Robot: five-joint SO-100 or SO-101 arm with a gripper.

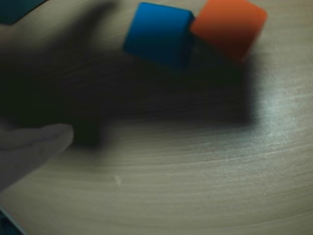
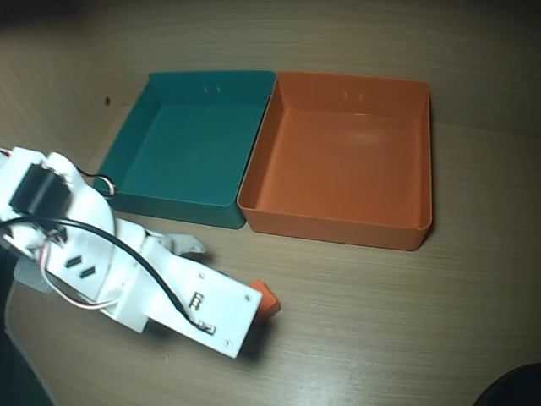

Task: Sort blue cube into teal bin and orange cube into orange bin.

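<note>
Blue cube shows only at the wrist, touching orange cube.

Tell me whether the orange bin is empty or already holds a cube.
Empty. The overhead view shows the orange bin with a bare floor; the orange cube lies on the table beside the arm, outside both bins.

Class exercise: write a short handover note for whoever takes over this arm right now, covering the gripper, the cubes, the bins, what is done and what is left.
Gripper: only one white finger shows in the wrist view; it is part open, and it holds nothing visible.
Blue cube and orange cube sit touching on the table, ahead of the arm.
Teal bin and orange bin stand side by side, both empty.
Done: nothing sorted.
Left: both cubes.
</note>
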